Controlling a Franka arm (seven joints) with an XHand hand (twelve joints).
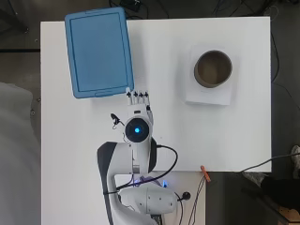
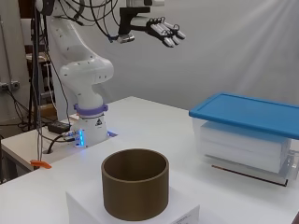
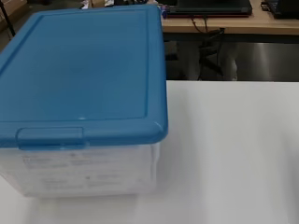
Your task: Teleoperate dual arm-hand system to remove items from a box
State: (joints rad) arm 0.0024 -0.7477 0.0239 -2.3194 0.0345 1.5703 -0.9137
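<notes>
A clear plastic box [image 2: 247, 144] with a blue lid [image 1: 98, 51] stands at the table's far left in the overhead view; the lid [image 3: 79, 70] is on and hides what is inside. My hand [image 2: 163, 30] hangs high above the table, fingers straight and spread, holding nothing. From above, the hand [image 1: 138, 98] sits just off the box's near right corner. In the side view the box lid [image 2: 247, 112] lies well below and to the right of the hand.
A brown cylindrical container [image 1: 213, 69] stands on a white block [image 1: 208, 96] at the table's right. The same container [image 2: 135, 189] is nearest the side camera. Cables and an orange clip [image 1: 205, 173] lie by the arm's base.
</notes>
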